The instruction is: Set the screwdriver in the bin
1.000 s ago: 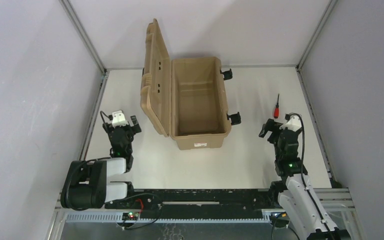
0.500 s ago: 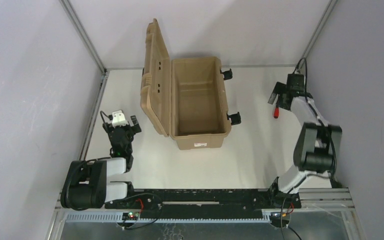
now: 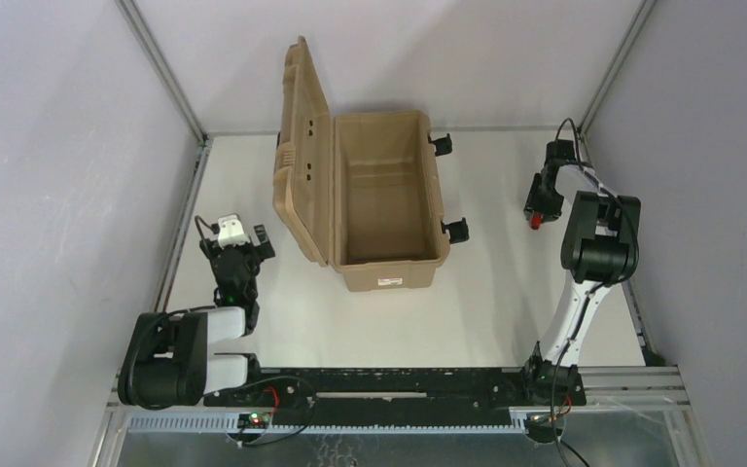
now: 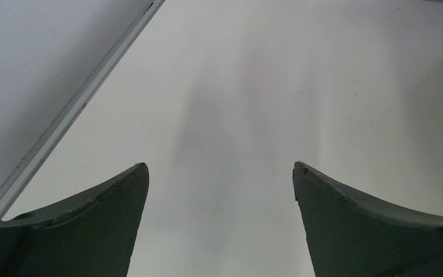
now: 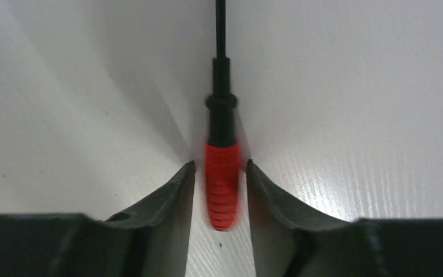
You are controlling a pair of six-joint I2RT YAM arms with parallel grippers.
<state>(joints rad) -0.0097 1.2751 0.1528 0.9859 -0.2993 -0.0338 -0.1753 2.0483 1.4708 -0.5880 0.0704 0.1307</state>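
The screwdriver (image 5: pixel 221 184) lies on the white table, red handle toward me and thin black shaft pointing away. My right gripper (image 5: pixel 220 164) straddles the handle, jaws drawn in close; a thin sliver of table shows on each side, and the handle looks blurred. From above, the right gripper (image 3: pixel 537 206) is at the far right, with the screwdriver's red end (image 3: pixel 536 222) just under it. The bin (image 3: pixel 438 195), a tan box with its lid (image 3: pixel 302 146) raised on the left, stands at the centre back, well left of the screwdriver. My left gripper (image 4: pixel 220 167) is open over bare table.
Black latches (image 3: pixel 456 231) stick out from the bin's right side, toward the right arm. Grey walls with metal rails (image 3: pixel 603 185) close in the table on the left, right and back. The left arm (image 3: pixel 238 243) rests folded at the near left.
The right arm has reached out from near its base to the far right. Its gripper now sits over the screwdriver, and its jaws have narrowed from wide open. The left arm has not moved.
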